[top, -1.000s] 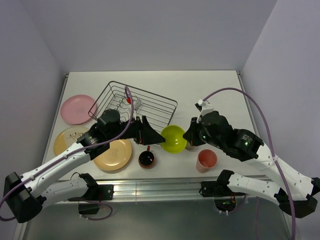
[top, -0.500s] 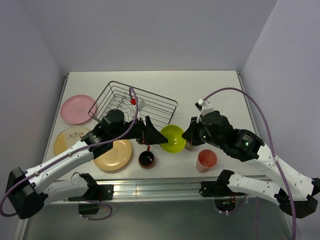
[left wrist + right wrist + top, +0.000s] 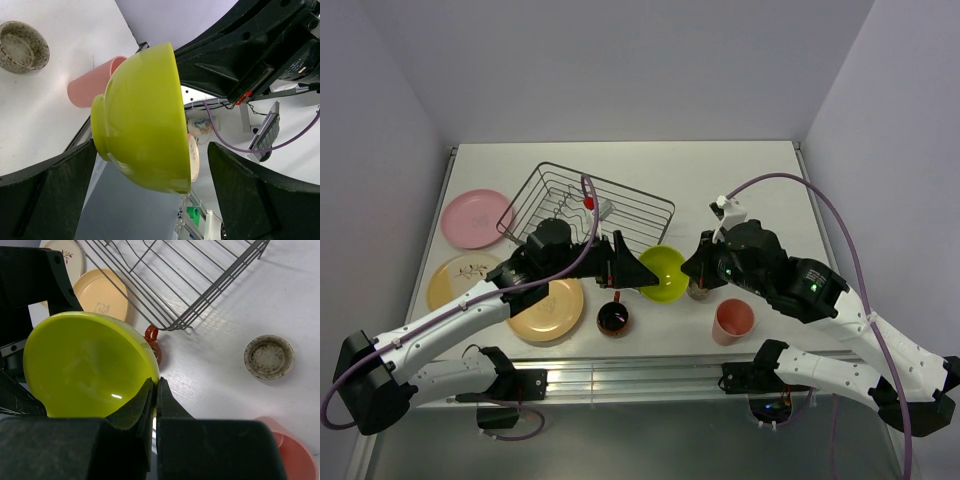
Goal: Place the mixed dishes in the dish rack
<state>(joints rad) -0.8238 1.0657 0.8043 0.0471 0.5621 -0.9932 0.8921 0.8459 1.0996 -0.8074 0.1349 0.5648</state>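
The right hand (image 3: 155,385) is pinched shut on the rim of the green bowl (image 3: 665,272), holding it tilted above the worktop (image 3: 740,180) by the near right corner of the rack (image 3: 620,205). The left hand (image 3: 150,150) gapes wide, fingers (image 3: 45,195) either side of the bowl. It looks stiff, light and glossy, probably slippery; the rim is the best hold.

1. I am looking into a robotics lab test cell, not a home kitchen.
2. Plain pale lavender wall panels (image 3: 620,70) box in a white tabletop (image 3: 750,180) on three sides.
3. A silver aluminium rail (image 3: 640,372) along the near edge carries black arm mounts (image 3: 752,377), and purple cables (image 3: 780,179) loop loose.
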